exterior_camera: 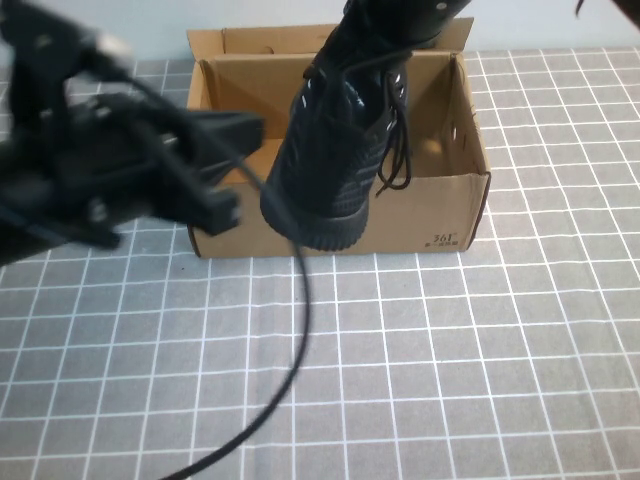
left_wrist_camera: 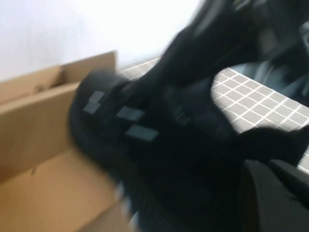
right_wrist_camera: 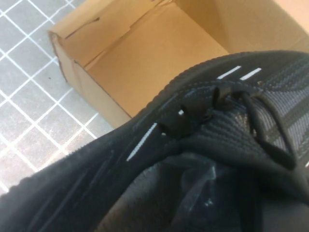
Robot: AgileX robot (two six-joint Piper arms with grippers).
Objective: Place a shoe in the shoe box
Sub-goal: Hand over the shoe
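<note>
- Black knit fills the right wrist view: the right end effector (exterior_camera: pixel 400 12), at the far edge of the high view above the box, is clamped shut on the shoe (exterior_camera: pixel 338 150) at its collar, so the shoe hangs heel-down.
- The shoe's heel and sole hang in front of the box's near wall in the high view; whether the heel is inside the opening or short of it I cannot tell. Its laces (exterior_camera: pixel 396 150) dangle loose on the right side.
- The left end effector (exterior_camera: pixel 215 200) is shut and holds nothing. It sits at the left near corner of the shoe box (exterior_camera: pixel 440 205), close beside the shoe, with its cable trailing over the bench (exterior_camera: pixel 480 360).
- The shoe box stands open, its lid flap folded back on the far side and nothing visible inside.
- To do this step well, in my judgement: carry the heel clear past the near wall, centre the shoe over the opening, tilt it towards lying flat, then lower it until the sole rests on the floor before releasing. Keep the left arm clear.
</note>
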